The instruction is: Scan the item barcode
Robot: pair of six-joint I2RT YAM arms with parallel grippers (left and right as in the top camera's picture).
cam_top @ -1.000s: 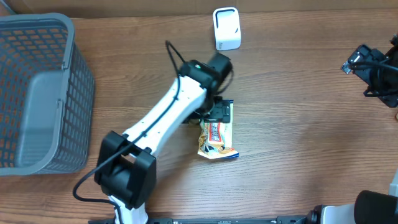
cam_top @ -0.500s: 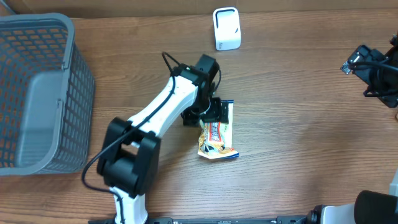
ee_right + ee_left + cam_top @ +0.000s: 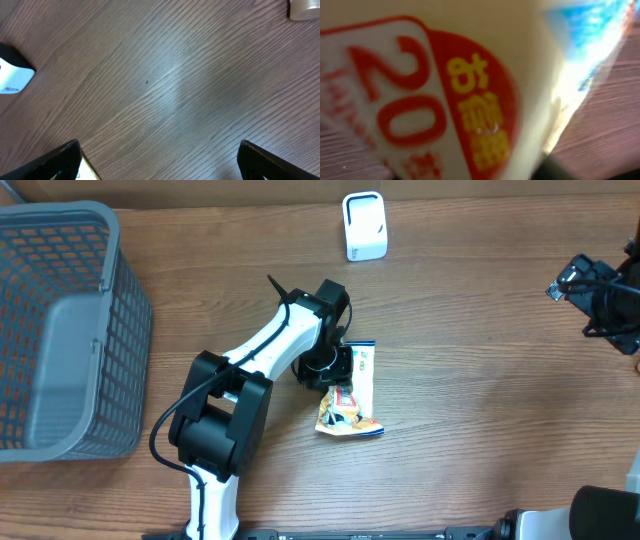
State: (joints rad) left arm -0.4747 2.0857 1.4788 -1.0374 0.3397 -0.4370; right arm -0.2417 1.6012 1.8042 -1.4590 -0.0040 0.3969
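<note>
So the snack packet [image 3: 350, 405] lies flat around the middle of the worktop [image 3: 480, 380], and the left gripper [image 3: 338, 367] sits right on its far end. The left arm [image 3: 270, 345] covers that end from above, and the wrist view is just blurry packet print, so honestly can't tell if the jaws are clenched on it. The white scanner [image 3: 364, 225] stands at the far edge, well apart from the packet. A grey mesh basket [image 3: 125, 360] is at the left edge, with only its grey floor showing inside. The right gripper [image 3: 160, 156] hangs over bare wood by the right edge, jaws spread wide and holding nothing.
</note>
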